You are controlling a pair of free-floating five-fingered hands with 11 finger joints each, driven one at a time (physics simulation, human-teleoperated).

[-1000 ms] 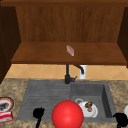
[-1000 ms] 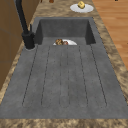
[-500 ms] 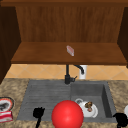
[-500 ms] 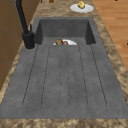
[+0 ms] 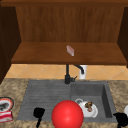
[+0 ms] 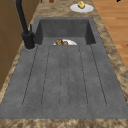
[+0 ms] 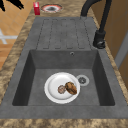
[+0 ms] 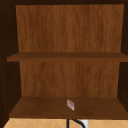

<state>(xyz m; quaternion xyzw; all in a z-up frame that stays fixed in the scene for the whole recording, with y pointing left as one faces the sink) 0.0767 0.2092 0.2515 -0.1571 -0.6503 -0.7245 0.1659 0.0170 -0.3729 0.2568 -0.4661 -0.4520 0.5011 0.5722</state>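
My left hand (image 5: 38, 113) hangs low at the front edge of the sink's grey draining board (image 5: 45, 97), and I cannot tell how its fingers are set; my right hand (image 5: 121, 118) hangs at the front right corner of the sink basin (image 5: 106, 100), over the speckled worktop (image 5: 117, 87), and its fingers are just as hard to read. Between my two hands, nearest the front, is a red ball (image 5: 67, 114), whose right edge overlaps the white plate (image 5: 92, 112) as seen from the front. That plate lies flat on the basin floor beside the drain, with a brown piece of food (image 7: 71, 88) and a smaller morsel on it. To my left on the worktop lie a round dark-centred plate (image 5: 5, 103) and, just in front of it, a small red box (image 5: 5, 116). Beyond the basin, on the right worktop, a white plate with a yellow item (image 6: 81, 4) sits close by my right hand. Farther back the black tap (image 5: 67, 75) rises at the rear rim. Above it, on the wooden cabinet's lower shelf (image 5: 37, 56), lies a small pinkish block (image 5: 70, 50).
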